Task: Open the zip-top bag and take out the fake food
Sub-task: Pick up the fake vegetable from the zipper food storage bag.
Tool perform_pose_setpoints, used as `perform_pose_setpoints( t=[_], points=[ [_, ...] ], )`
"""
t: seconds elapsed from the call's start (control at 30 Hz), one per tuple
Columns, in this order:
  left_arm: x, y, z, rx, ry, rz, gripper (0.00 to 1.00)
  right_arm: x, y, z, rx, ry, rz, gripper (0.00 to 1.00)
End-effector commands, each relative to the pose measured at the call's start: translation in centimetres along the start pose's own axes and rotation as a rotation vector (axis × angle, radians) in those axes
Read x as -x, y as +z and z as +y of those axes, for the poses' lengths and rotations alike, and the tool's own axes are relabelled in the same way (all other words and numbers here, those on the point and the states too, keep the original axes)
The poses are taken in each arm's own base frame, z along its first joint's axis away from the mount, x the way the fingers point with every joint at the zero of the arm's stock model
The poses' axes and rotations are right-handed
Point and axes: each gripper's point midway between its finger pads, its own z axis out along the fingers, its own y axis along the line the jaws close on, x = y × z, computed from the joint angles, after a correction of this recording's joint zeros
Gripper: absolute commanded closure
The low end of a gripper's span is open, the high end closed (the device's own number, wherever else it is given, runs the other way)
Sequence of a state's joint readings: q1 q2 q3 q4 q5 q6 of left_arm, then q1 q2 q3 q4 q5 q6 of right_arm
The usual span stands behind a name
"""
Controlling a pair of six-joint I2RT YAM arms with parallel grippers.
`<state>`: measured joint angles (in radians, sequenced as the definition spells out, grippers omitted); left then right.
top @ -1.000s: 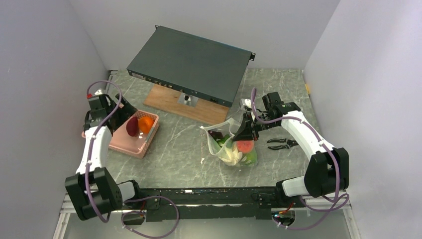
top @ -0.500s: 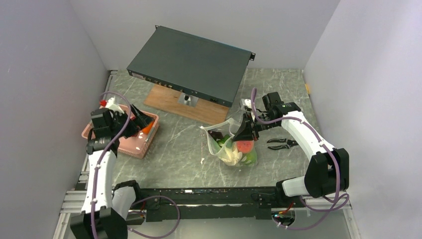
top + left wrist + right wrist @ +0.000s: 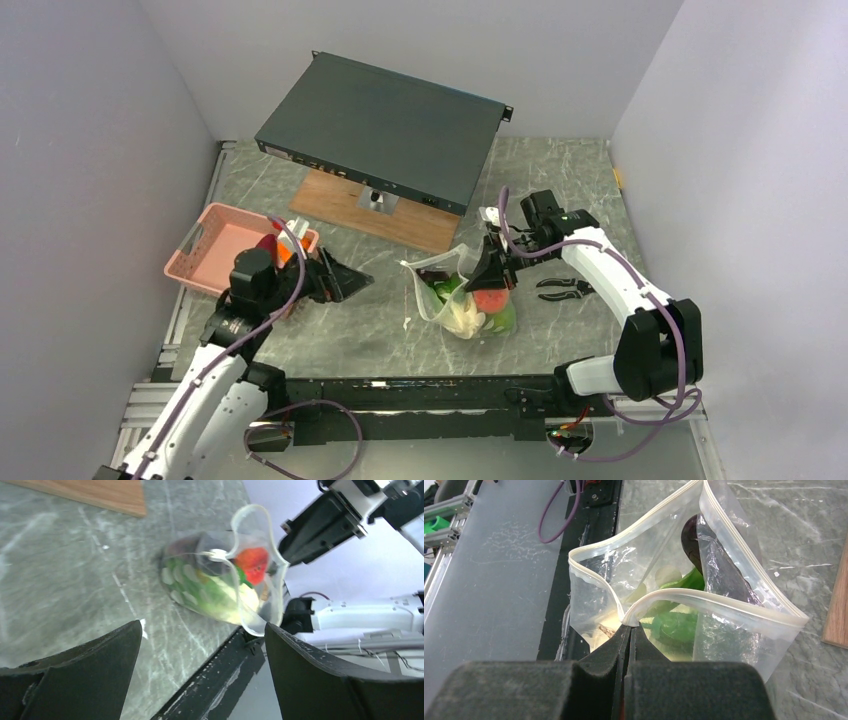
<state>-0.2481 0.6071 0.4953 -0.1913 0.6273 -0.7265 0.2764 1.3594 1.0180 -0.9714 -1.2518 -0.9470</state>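
The left arm has swung away from the pink mesh basket (image 3: 215, 255) toward the table's middle. The left gripper (image 3: 350, 281), spread wide and empty, now faces the zip-top bag (image 3: 438, 285) (mouth gaping). The right gripper (image 3: 628, 626) stays pinched on the bag's rim, unmoved. The fake food (image 3: 215, 587) sits inside the bag.

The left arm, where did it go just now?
The left gripper swung off the pink plastic mesh basket toward the clear zip-top plastic bag, open and empty. The right gripper stayed pinched on the bag's rim, and the bag stayed put.
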Motion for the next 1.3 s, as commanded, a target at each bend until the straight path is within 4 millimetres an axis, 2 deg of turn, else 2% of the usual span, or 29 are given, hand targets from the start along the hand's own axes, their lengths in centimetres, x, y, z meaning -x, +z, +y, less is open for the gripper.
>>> perform_pose_setpoints(
  t=[0.0,0.37,0.5,0.8,1.0,1.1,1.27],
  points=[
    [0.8,0.8,-4.3,-0.118,0.048,-0.037,0.04,0.3,0.2,0.4,0.009,-0.078,0.004,1.00],
    [-0.8,5.2,-10.9,-0.174,0.116,0.053,0.13,0.2,0.6,0.7,0.021,-0.081,0.008,1.00],
    [-1.2,6.9,-12.3,-0.160,0.125,0.082,0.22,0.2,0.8,0.8,0.032,-0.083,0.009,1.00],
    [-3.6,10.6,-10.6,0.005,0.129,0.176,0.37,0.4,1.2,0.9,0.049,-0.087,0.012,1.00],
    [-4.6,11.5,-8.0,0.143,0.119,0.197,0.53,2.3,1.0,1.4,0.072,-0.093,-0.028,1.00],
    [-5.1,11.7,-7.1,0.189,0.116,0.216,0.54,2.7,0.9,1.4,0.073,-0.102,-0.030,1.00],
    [-4.8,11.2,-4.6,0.332,0.126,0.188,0.53,2.7,0.9,1.8,0.081,-0.104,-0.038,1.00]
  ],
)
